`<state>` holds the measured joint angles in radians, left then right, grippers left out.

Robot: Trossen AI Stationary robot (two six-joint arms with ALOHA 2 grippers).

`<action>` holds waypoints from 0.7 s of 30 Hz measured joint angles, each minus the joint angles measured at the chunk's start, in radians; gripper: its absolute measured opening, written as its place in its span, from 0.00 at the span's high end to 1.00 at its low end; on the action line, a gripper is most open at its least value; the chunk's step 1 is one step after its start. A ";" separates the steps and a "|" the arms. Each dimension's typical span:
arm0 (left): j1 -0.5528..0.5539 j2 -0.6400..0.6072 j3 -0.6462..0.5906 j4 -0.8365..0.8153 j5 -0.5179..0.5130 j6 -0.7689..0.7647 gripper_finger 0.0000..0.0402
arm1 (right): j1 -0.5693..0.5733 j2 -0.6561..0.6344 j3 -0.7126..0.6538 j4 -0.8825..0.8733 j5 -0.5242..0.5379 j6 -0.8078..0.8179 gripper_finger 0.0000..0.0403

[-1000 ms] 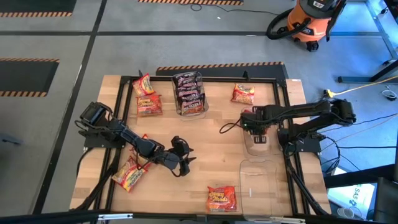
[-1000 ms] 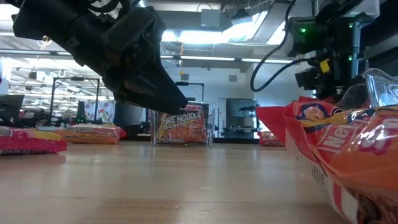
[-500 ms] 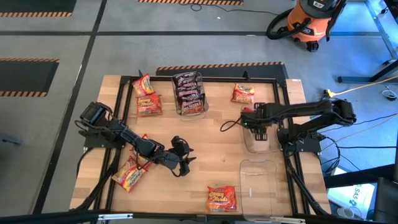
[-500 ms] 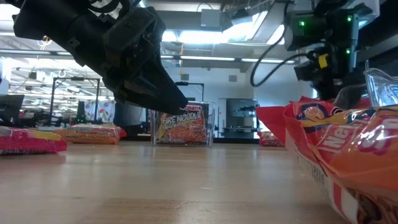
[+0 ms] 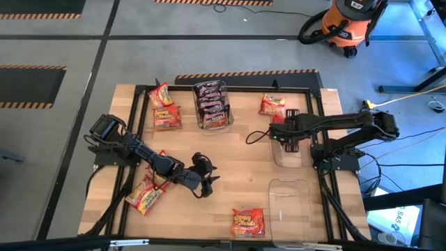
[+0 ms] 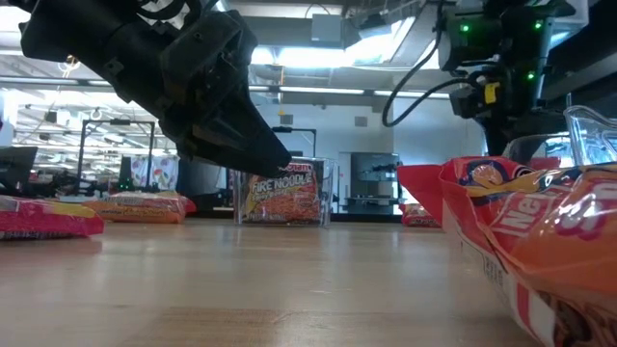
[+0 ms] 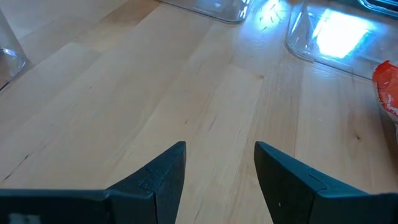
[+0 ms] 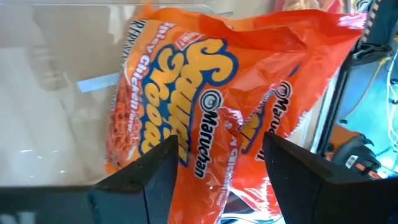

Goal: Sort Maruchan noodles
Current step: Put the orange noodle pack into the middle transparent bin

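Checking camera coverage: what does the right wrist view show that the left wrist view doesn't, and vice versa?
Right wrist only: an orange Maruchan packet lying in a clear bin just past the open right gripper, plus a strip of floor past the table edge.

Left wrist only: bare wooden table ahead of the open left gripper, which holds nothing, two clear bins' bases at the far side, and a red packet's edge.

Both: own dark fingers spread apart, clear plastic bins, noodle packaging.

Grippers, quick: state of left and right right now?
Left gripper: open, empty, above bare table.
Right gripper: open over a clear bin, orange Maruchan packet just beyond the fingers, not gripped.
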<state>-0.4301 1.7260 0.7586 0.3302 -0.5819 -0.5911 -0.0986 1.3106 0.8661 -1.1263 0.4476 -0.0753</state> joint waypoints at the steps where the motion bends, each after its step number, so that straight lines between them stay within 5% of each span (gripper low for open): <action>1: 0.000 0.000 0.000 0.000 0.000 0.000 0.54 | 0.000 0.000 0.000 0.000 -0.010 0.001 0.47; 15: -0.008 0.000 0.000 0.040 0.018 -0.008 0.54 | 0.030 0.000 0.246 -0.131 -0.314 0.213 0.47; 21: -0.049 0.000 0.000 0.145 0.021 -0.010 0.54 | 0.225 -0.001 0.232 0.208 -0.445 0.332 0.47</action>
<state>-0.4790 1.7264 0.7586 0.4754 -0.5606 -0.6006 0.1260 1.3098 1.0986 -0.9179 0.0023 0.2567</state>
